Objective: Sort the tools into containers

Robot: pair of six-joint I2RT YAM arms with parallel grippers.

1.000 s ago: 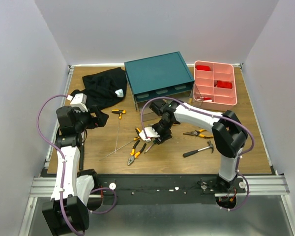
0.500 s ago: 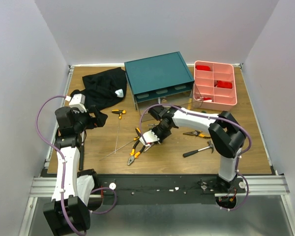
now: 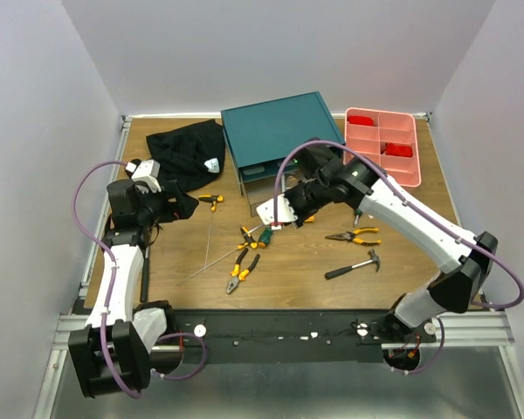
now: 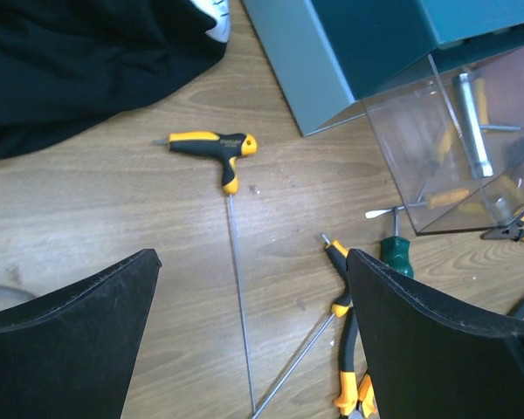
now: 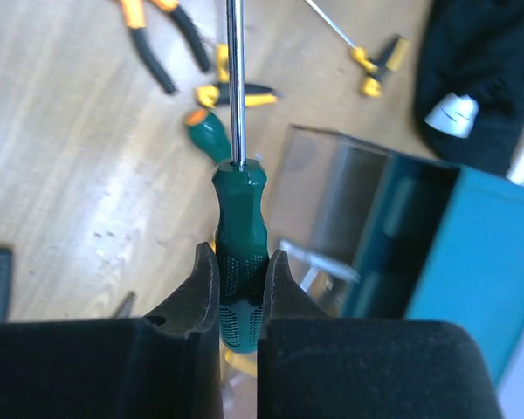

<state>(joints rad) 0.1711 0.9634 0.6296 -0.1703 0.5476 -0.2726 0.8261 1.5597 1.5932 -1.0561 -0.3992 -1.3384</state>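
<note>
My right gripper (image 5: pixel 242 281) is shut on the handle of a green screwdriver (image 5: pixel 239 209), held above the table in front of the teal cabinet (image 3: pixel 284 129). A clear drawer (image 5: pixel 319 205) stands pulled out of the cabinet, with tools inside. In the top view the right gripper (image 3: pixel 278 218) hovers by that drawer. My left gripper (image 4: pixel 253 336) is open and empty above a yellow-and-black T-handle driver (image 4: pixel 211 145). A second green screwdriver (image 4: pixel 396 254), orange-handled pliers (image 3: pixel 242 266), a second pair of pliers (image 3: pixel 353 236), a hammer (image 3: pixel 353 266) and thin rods (image 3: pixel 208 253) lie on the table. The pink tray (image 3: pixel 403 179) stands at the back right.
A black cloth (image 3: pixel 185 153) lies at the back left beside the cabinet, close to my left gripper (image 3: pixel 173 206). The pink tray's far compartments hold red items (image 3: pixel 398 149). White walls close in the table on three sides.
My right gripper has risen from the tool pile with the green screwdriver and moved back toward the cabinet's open drawer. My left gripper has shifted a little to the right.
</note>
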